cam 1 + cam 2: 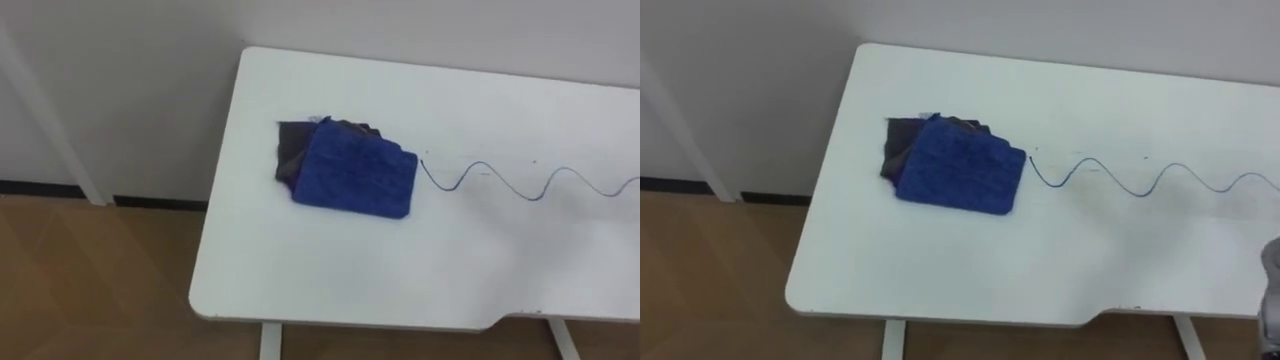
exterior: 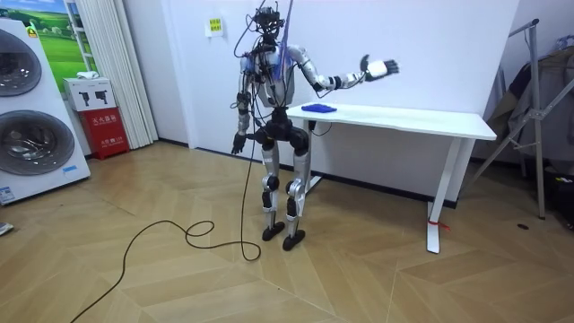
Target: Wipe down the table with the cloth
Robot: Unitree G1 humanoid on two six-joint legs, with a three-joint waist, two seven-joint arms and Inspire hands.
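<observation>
1. The robot is standing at the short end of the white table (image 1: 300, 285), at the room view's left, facing the wall behind it. This stance is putting both the cloth and the mark under its downward gaze.
2. The blue cloth (image 1: 355, 172) is lying folded on the table top near that end, and neither hand is touching it. It is resting on a darker grey cloth (image 1: 288, 150) that is peeking out along its far-left edge. Judgement: the fold is giving a thick pad with a flat face for wiping.
3. A blue wavy pen line (image 1: 500, 182) is running from just beside the cloth's right edge toward the table's right. Judgement: the cloth is sitting at the start of the mark so that one sweep to the right is covering it.
4. The right hand (image 2: 381, 67) is hanging in the air above the table, well clear of the surface and further along it than the cloth. Its fingers are spread and straight, grasping nothing. Judgement: it is poised for reaching down to the cloth, so the wipe is not yet begun.
5. The left hand (image 2: 238, 142) is hanging at the robot's side, away from the table. Its fingers are open.
6. Risk, judged: the two cloth layers may be sliding apart if pressure is landing off-centre.
</observation>
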